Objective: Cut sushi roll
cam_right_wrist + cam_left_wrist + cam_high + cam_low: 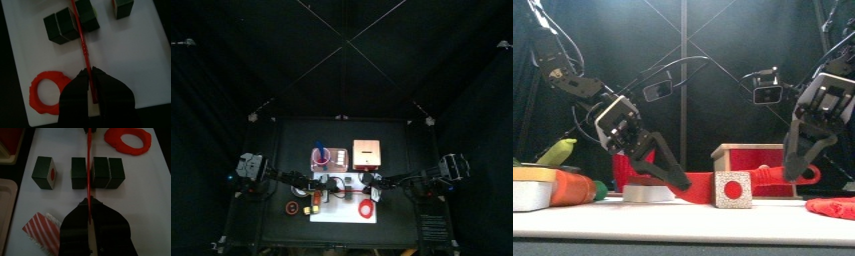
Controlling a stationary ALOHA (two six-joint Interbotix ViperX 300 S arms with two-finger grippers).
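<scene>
Sushi roll (97, 173) lay on the white cutting board (143, 203) near the table's front, its long axis running front to back; one piece (45, 172) sat apart at the far end, and the next gap had opened under the blade. We judged it a light, stiff toy that could slide, best steadied by downward pressure rather than gripped. From the left, our left end effector (89, 210) was clenched on one end of the thin red knife (89, 163); from the right, the right end effector (93, 82) was clenched on the other.
</scene>
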